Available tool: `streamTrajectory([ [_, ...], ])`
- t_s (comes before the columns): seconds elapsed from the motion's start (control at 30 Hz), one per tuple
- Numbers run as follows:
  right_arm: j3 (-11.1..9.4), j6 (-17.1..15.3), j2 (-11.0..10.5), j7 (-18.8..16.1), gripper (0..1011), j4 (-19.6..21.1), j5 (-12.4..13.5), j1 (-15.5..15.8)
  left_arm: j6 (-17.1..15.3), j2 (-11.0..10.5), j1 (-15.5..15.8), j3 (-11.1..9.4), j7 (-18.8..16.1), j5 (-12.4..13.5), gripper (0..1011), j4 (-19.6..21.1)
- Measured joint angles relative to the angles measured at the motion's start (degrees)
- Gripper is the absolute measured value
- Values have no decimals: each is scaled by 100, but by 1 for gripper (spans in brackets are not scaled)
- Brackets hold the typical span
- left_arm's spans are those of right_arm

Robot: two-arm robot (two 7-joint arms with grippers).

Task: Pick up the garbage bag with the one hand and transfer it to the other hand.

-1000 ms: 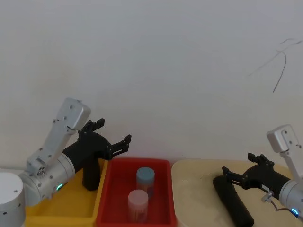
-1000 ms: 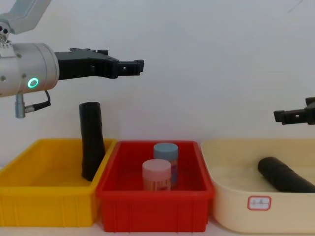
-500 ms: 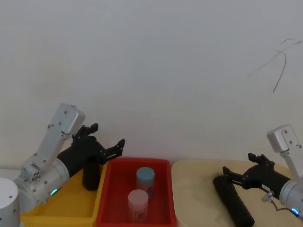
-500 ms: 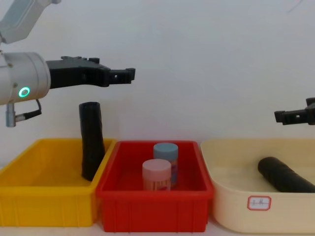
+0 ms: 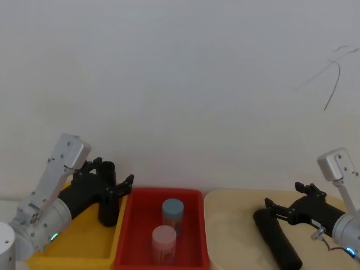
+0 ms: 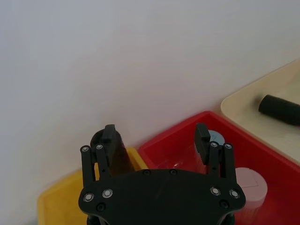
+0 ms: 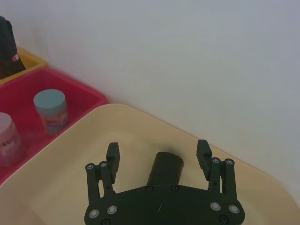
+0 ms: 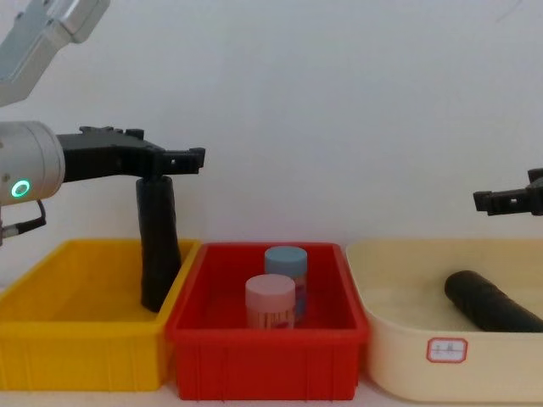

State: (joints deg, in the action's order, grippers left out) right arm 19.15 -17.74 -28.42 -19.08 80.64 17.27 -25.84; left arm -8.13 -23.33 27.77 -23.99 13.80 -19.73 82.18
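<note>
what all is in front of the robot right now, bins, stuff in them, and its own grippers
yellow bin: 1, yellow, on the robot's left
red bin: 1, red, in the middle
cream bin: 1, cream, on the robot's right
white label: 1, white with a red border, on the cream bin's front wall
upright black roll: 1, black, standing in the yellow bin at its right side
lying black roll: 1, black, lying in the cream bin
blue-lidded jar: 1, in the red bin, behind
pink-lidded jar: 1, in the red bin, in front
left gripper: 1, black, open, level with the upright roll's top
right gripper: 1, black, open, above the cream bin
</note>
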Motion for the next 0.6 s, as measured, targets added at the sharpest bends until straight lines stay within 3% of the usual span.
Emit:
streamTrajectory([
  [0.27, 81, -33, -5, -190, 1002, -72, -10, -81, -19, -3, -26, 26, -43, 40, 1002, -65],
  [0.6, 429, -111, 10, -849, 1002, -422, -41, -448, -29, -8, -43, 45, -71, 62, 1002, -109],
])
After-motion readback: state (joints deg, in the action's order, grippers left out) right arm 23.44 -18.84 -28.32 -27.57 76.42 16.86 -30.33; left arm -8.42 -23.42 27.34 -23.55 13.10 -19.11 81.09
